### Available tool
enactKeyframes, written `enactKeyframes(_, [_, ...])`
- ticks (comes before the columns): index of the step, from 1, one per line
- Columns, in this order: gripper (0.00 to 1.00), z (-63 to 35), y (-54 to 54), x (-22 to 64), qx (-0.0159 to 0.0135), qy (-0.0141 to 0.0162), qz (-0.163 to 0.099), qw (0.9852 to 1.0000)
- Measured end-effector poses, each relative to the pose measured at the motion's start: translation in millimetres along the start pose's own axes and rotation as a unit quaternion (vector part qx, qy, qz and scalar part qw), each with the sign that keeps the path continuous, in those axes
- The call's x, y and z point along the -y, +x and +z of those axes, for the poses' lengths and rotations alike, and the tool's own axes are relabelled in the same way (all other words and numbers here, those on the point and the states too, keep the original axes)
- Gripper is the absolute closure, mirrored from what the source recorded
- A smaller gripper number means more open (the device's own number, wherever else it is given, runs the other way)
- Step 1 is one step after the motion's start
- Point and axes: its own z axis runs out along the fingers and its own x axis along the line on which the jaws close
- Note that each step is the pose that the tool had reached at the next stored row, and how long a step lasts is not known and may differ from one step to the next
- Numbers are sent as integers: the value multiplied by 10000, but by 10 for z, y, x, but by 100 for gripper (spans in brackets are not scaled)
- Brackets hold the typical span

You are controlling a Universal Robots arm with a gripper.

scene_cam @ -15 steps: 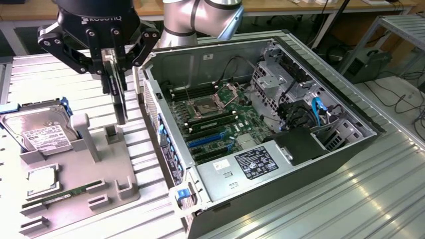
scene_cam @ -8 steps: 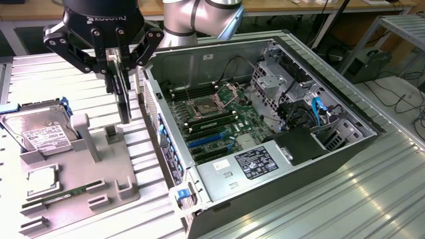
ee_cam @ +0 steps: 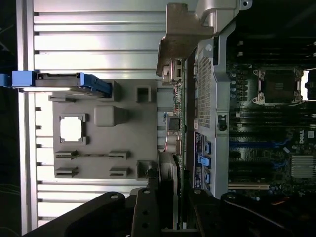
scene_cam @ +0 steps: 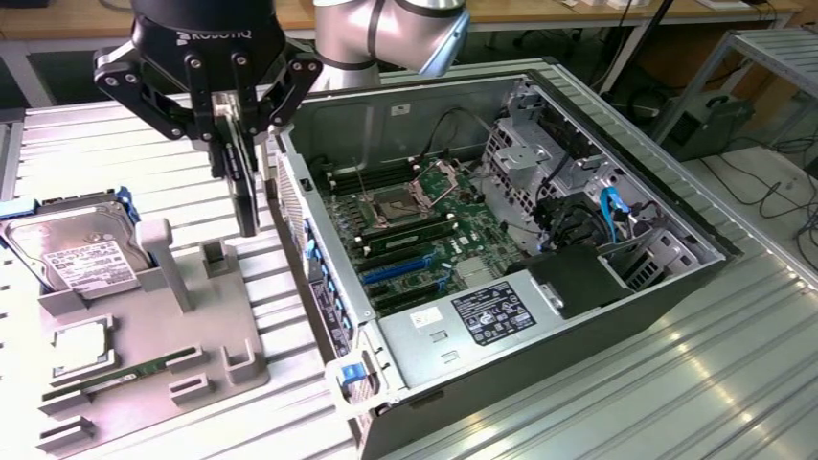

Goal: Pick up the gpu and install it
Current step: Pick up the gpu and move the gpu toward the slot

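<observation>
1 card, the gpu point(scene_cam: 245, 192), hung edge-on from the gripper point(scene_cam: 239, 129), its partly closed fingers pinching the top edge, above the grey fixture point(scene_cam: 141, 331), to the exterior view's left of the open case point(scene_cam: 537, 393). It looked light, stiff and fragile, and was best held by the board edges.

The hand point(scene_cam: 239, 129) grips the gpu point(scene_cam: 247, 196) upright beside the open case point(scene_cam: 576, 347).

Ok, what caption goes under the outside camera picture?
Robot gripper holds the gpu edge-on in the air near the grey parts holder, beside the open computer case.
</observation>
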Motion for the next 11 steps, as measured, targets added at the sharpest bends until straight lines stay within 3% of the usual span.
enactKeyframes(11, [73, -1, -70, 0, 0, 0, 0, 10000])
